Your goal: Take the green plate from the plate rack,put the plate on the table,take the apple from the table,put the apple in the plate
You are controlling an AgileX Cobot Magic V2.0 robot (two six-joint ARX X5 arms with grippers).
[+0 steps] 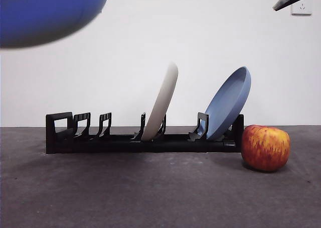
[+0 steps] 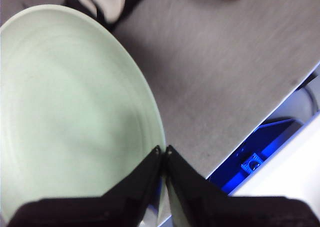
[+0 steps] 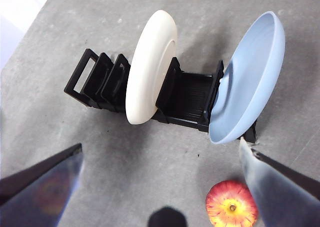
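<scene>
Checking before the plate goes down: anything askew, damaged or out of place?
Nothing stands out. The left gripper grips the green plate by its rim; the cream plate and blue plate lean in the plate rack, and the apple sits intact beside it.

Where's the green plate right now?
The green plate is out of the rack, held by its rim in the shut left gripper above the table. The cream plate and blue plate stand in the rack.

The left gripper (image 2: 163,149) is clamped on the green plate (image 2: 70,117); the right gripper (image 3: 160,159) hangs high, jaws wide apart.
</scene>
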